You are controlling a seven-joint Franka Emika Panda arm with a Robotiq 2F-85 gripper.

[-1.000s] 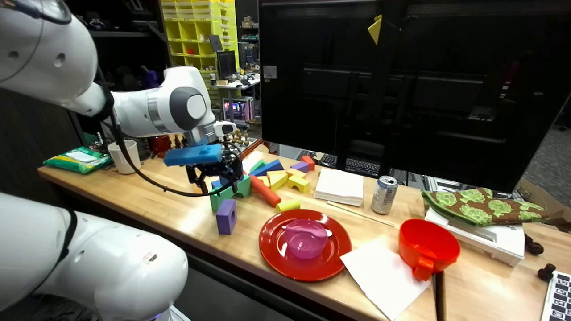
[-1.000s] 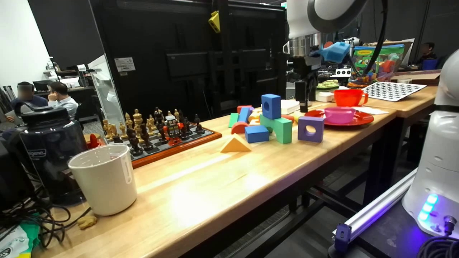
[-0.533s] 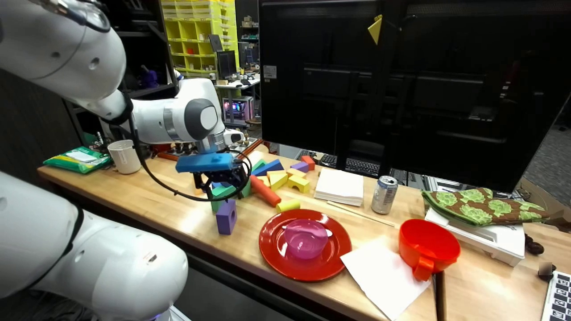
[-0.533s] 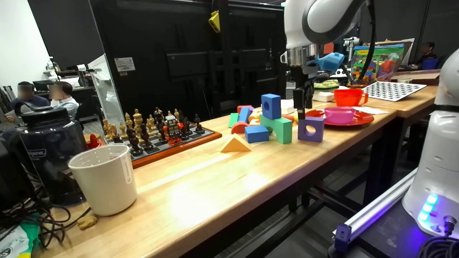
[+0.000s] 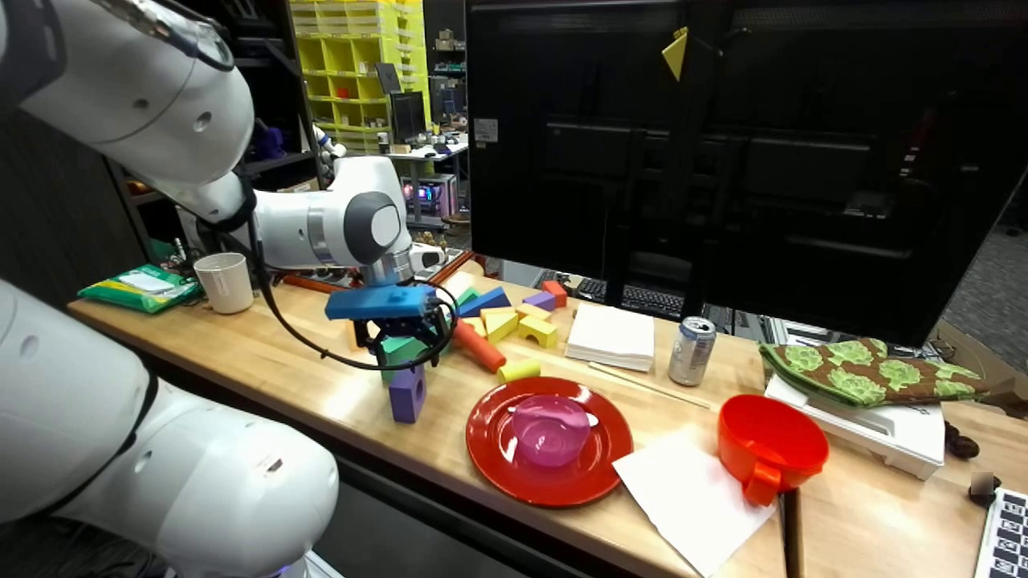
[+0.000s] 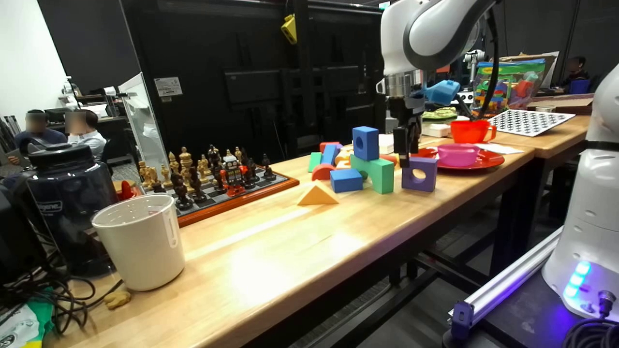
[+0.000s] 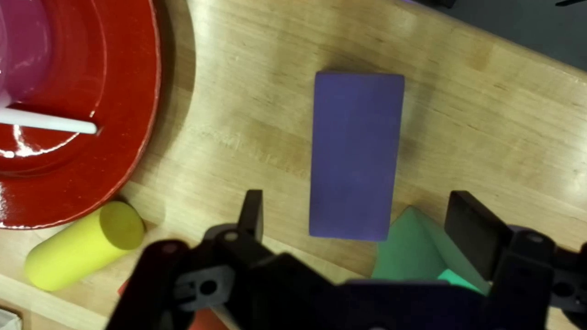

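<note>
Eyeing the purple block (image 7: pixel 355 156) standing on the tabletop (image 7: pixel 252 105) near my jaws, which are wide and empty. Looks light, probably softish foam, not slippery; I'd pinch across its broad holed faces.

Wooden table (image 6: pixel 271 227), glare (image 6: pixel 251 270) on top — large black screen (image 5: pixel 578 185) behind it — yellow shelving (image 5: pixel 353 68), white desk (image 5: pixel 454 149), pale wall (image 6: pixel 24 58).

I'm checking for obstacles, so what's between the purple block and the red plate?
In the wrist view, only bare wooden tabletop lies between the purple block and the red plate, with a shadow beside the plate.
</note>
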